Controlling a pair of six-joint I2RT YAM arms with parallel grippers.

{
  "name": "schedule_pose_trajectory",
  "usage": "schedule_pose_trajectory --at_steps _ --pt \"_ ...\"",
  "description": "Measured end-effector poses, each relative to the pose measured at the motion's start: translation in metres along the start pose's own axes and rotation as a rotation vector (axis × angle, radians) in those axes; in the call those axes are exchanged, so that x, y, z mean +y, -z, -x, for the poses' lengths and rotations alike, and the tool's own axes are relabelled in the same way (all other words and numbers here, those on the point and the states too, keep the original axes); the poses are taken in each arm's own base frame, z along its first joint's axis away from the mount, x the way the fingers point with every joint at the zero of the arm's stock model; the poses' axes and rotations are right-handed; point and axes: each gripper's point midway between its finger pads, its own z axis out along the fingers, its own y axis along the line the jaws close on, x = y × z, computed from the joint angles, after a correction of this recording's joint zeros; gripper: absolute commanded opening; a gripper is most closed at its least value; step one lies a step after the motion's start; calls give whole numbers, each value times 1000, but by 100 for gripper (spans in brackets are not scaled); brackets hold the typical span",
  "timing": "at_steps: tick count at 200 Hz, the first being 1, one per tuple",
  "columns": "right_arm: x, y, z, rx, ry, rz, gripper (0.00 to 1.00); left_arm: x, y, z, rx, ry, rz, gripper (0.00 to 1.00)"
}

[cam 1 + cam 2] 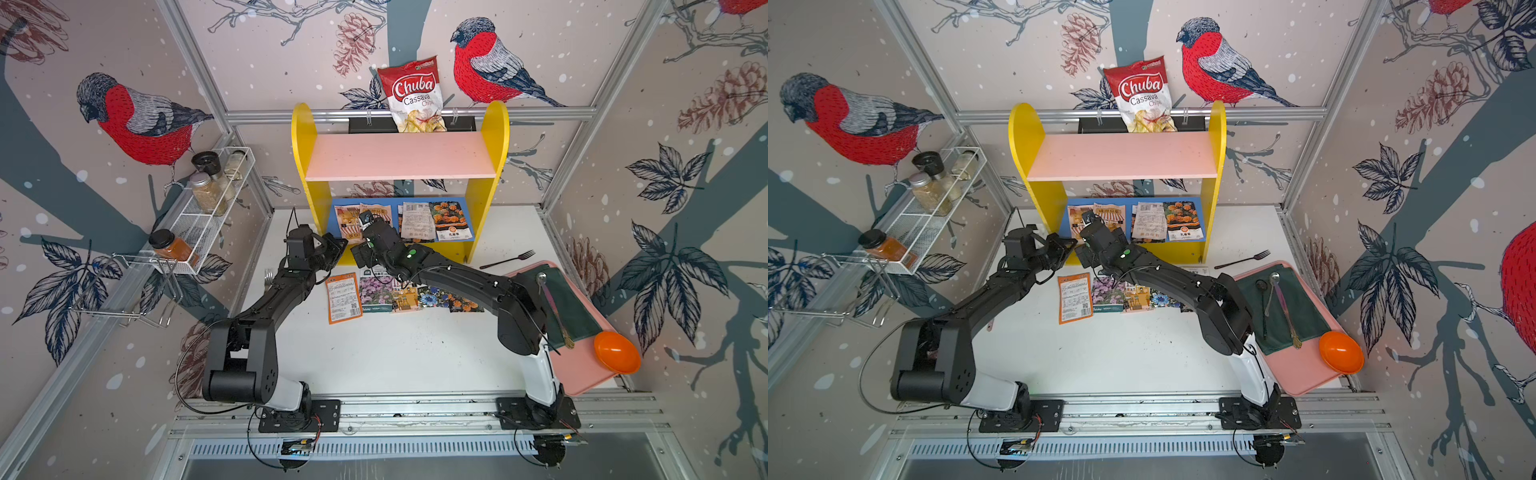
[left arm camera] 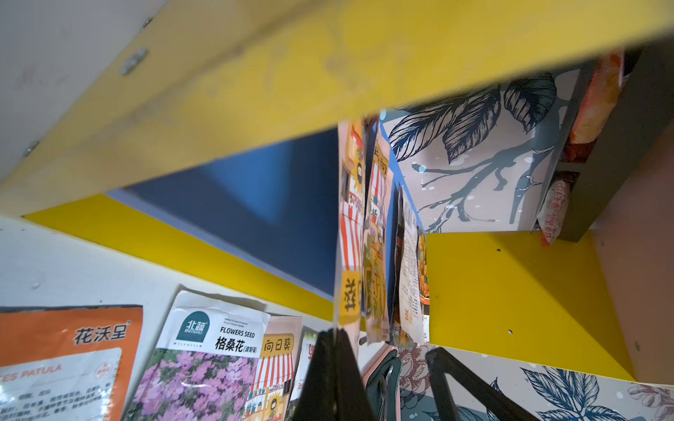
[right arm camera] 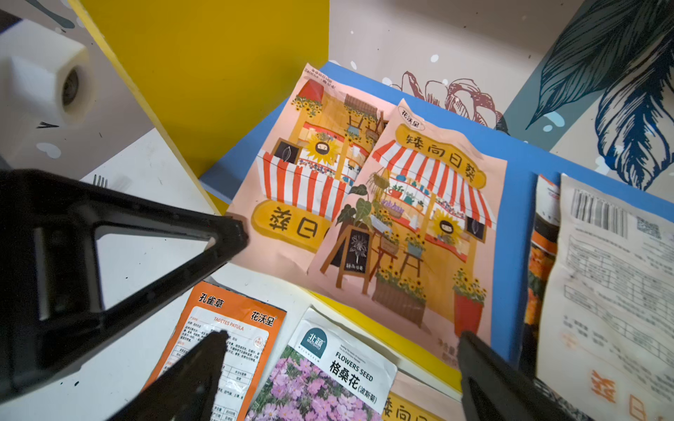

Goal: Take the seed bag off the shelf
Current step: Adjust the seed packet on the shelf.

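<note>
Right gripper (image 3: 343,337) sits nearest the lens: jaws spread wide, nothing between them, hovering above the loose packets (image 3: 226,328) on the table (image 3: 146,160). Left gripper (image 3: 239,229) is closed and appears to pinch the near corner of the seed bag (image 3: 291,178), which lies ahead of its tips on the blue board (image 3: 519,204) of the shelf (image 3: 204,91), that corner overhanging the board's front edge. Finding: a second sunflower packet (image 3: 419,218) overlaps the bag on the side away from the left tips, directly ahead of the open right jaws. Risk, as judged: a pull would likely drag the overlapping packet along and spill it; the bite is slight, so the smooth film could slip free or crease. Materials: both bags are thin, flat, glossy printed film, lightly crinkled; boards are flat, matt, painted; fingers (image 3: 164,218) are hard black plastic in open triangular frames
</note>
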Motion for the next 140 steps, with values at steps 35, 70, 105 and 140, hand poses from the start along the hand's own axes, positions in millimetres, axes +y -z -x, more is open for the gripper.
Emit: schedule_pose_trajectory --at_steps 35,70,105,140 --pt "-13 -10 -7 19 15 -39 100 -5 2 2 -3 -8 -4 0" --pt "-38 -19 -10 29 4 -98 100 -4 4 0 3 -3 4 0" --pt "-51 -23 -10 32 -5 -119 100 -5 9 -3 5 -11 6 0" --pt "-59 -26 -11 35 -7 -131 100 -8 19 -7 7 -34 7 0"
